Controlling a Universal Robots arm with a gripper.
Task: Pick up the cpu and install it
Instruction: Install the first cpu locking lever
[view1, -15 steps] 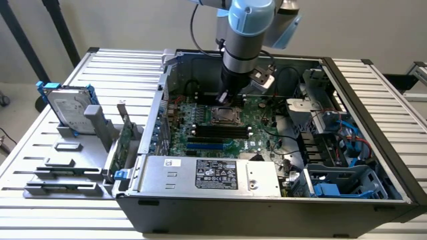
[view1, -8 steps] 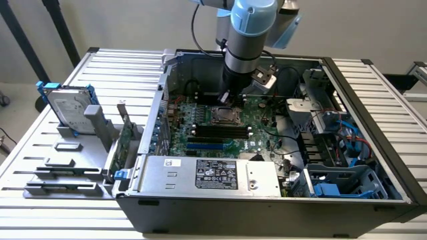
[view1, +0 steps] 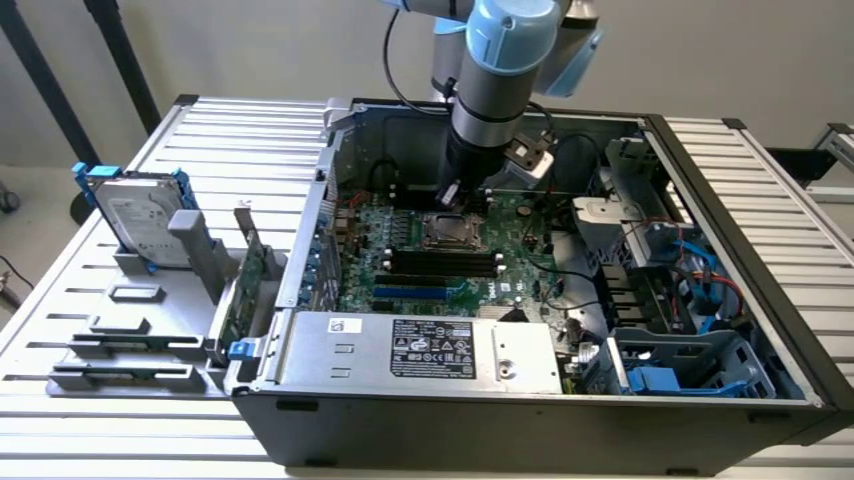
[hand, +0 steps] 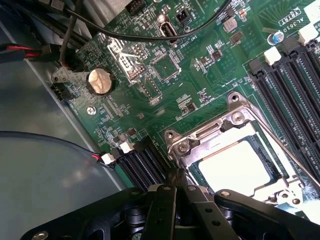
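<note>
The cpu (hand: 234, 168), a flat square chip with a pale silver top, lies in the motherboard socket with the metal socket frame (hand: 210, 132) around it. In the exterior view the socket with the cpu (view1: 449, 233) sits mid-board inside the open computer case (view1: 747, 330). My gripper (hand: 180, 181) hovers just beside the socket's corner, its black fingers (hand: 165, 200) pressed together with nothing visible between them. In the exterior view my gripper (view1: 451, 203) reaches down from the arm to just above the socket.
Black memory slots (hand: 295, 90) flank the socket, and a coin battery (hand: 99, 81) and black cables (hand: 150, 36) lie close by. A silver power supply (view1: 427, 350) fills the case front. A hard drive with blue brackets (view1: 134, 212) and grey holder blocks (view1: 127, 345) stand at the exterior view's left.
</note>
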